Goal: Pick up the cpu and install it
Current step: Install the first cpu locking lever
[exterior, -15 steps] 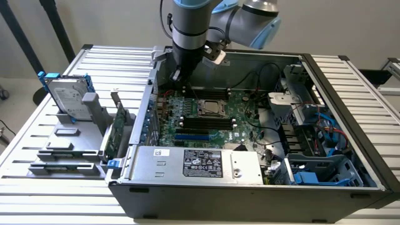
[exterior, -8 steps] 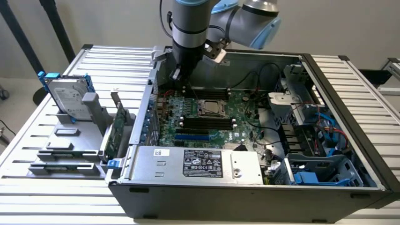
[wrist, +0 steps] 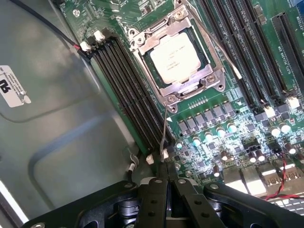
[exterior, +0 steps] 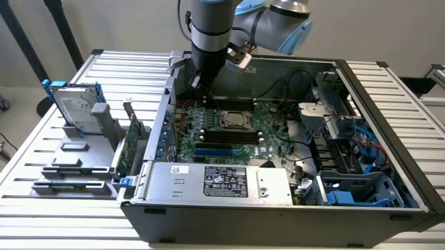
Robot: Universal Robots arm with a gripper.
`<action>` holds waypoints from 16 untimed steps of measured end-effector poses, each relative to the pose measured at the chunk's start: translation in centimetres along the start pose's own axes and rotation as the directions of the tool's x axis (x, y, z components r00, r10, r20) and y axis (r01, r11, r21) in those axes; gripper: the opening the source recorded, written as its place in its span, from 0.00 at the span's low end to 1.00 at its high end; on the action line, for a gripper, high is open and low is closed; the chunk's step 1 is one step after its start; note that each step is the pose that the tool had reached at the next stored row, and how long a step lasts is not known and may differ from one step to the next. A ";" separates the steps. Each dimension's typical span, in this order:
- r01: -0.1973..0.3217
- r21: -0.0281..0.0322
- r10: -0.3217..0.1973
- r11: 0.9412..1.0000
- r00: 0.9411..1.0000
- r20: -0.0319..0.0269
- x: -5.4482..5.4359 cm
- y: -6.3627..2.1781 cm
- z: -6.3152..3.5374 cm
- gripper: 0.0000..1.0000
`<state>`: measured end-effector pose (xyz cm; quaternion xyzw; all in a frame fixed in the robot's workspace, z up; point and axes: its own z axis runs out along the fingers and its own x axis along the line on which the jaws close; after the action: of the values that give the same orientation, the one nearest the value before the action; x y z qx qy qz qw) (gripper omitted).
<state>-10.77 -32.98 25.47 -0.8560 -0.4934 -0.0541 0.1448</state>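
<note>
**rackrat:** where's your cpu right now, in the tool or what?

**me:** Nope, not in my tool (wrist: 167,187). The cpu (wrist: 176,58) is lying flat inside the socket frame (wrist: 214,64) on the motherboard (wrist: 223,118), silver lid up. My tool's fingers are pressed together, with nothing between them that I can see.

**rackrat:** so how far off is the tool from the chip?

**me:** Near, but not touching. In the wrist view the tips sit just past one corner of the socket frame, by the end of the black memory slots (wrist: 126,90) that run alongside it. A thin metal rod (wrist: 164,128) runs from that corner toward my tips, and I can't tell if it touches them. In the exterior view the tool hangs low inside the open computer case (exterior: 278,221), over the far part of the board. The cpu is a bit nearer the camera and toward the exterior view's right of it. The case sits on the slatted surface (exterior: 41,219), and a hard drive (exterior: 73,112) stands in a rack well off to the exterior view's left.
</note>
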 end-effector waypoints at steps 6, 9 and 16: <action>0.000 -0.009 0.000 1.000 1.000 0.007 0.0 0.00 0.00 0.11; 0.002 -0.017 -0.002 1.000 1.000 0.007 0.0 0.02 -0.01 0.11; 0.006 -0.030 -0.006 1.000 1.000 0.003 0.2 0.41 -0.02 0.11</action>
<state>-10.29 -32.99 25.47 -0.8567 -0.4952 -0.0607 0.1313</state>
